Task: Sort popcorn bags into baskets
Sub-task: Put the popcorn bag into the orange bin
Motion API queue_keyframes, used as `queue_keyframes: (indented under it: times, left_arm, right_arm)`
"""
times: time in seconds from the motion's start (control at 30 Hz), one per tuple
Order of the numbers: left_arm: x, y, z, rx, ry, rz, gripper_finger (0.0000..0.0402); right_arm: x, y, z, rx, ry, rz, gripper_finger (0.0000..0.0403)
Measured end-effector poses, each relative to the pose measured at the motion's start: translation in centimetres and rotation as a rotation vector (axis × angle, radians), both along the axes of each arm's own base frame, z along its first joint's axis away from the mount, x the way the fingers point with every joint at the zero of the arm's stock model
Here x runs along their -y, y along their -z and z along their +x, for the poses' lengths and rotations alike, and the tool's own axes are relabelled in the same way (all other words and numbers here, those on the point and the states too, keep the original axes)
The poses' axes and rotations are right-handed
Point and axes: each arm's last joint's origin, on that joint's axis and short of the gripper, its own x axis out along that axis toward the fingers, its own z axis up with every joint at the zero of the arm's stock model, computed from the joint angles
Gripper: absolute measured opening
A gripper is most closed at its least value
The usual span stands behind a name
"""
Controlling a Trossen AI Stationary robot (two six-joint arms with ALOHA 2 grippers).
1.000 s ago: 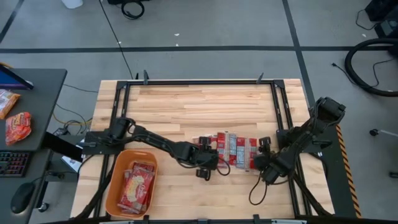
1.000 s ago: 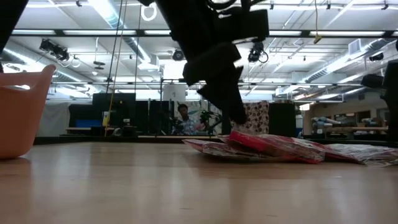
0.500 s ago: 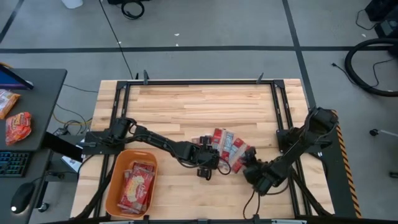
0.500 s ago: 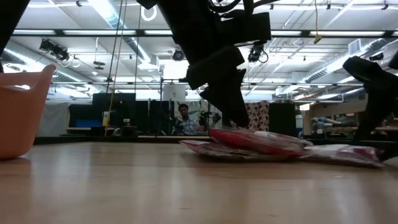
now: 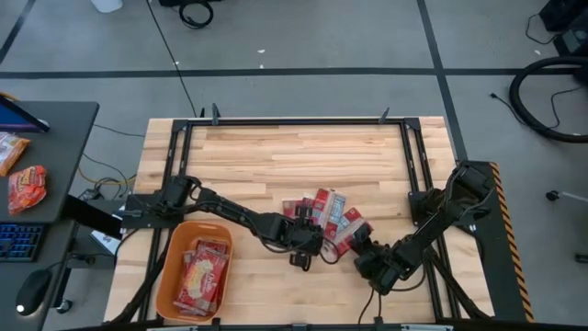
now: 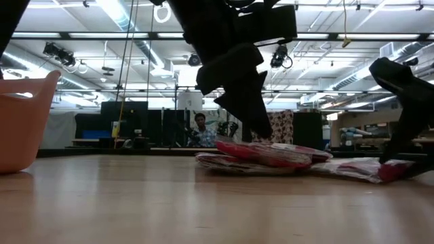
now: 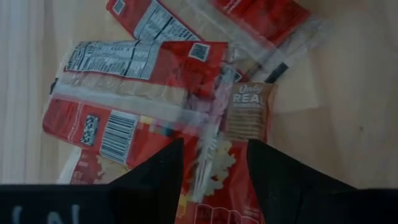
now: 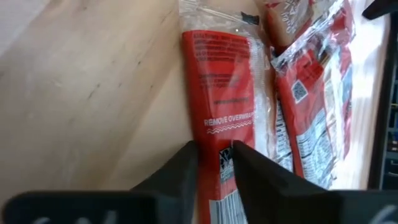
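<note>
Right wrist view: the right gripper was pinched narrowly on a popcorn bag; the left gripper was spread over the pile, bare table around.

Left end effector covers part of the popcorn pile from above; bag count there unclear. In the low view the orange basket is cut by the picture's edge. In the left wrist view, bag runs off the edge between the fingers. Right wrist view: bag also cropped; grip contact not visible. Person behind the tabletop too small to make out.
</note>
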Motion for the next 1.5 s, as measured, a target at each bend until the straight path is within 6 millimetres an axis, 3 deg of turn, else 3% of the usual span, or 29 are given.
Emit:
queue_keyframes:
  times: [0.27,0.43,0.83,1.0,1.33,1.5]
  left_arm:
    - [1.2,0.0,-0.3,-0.011,0.059,-0.038,0.0178]
    - [2.3,0.0,-0.5,-0.02,0.164,-0.061,0.0178]
    - [4.3,-1.1,0.3,0.137,0.322,-0.009,0.0179]
    - [4.3,-1.1,0.3,0.14,0.32,-0.011,0.0179]
    - [4.1,-1.5,0.6,0.205,0.215,-0.003,0.0175]
    - [4.1,-1.5,0.4,0.189,0.181,-0.034,0.0146]
  right_arm:
    - [0.0,0.0,0.0,-0.009,0.002,0.021,0.0008]
    - [0.1,-1.3,-0.1,0.02,0.039,0.114,0.0009]
    - [1.2,-7.8,1.1,0.107,0.176,0.709,0.0004]
    - [1.9,-9.9,1.0,0.163,0.22,0.836,0.0004]
    - [1.9,-11.6,1.4,0.244,0.228,0.993,0.0004]
    - [1.9,-11.6,1.4,0.254,0.223,0.996,0.0009]
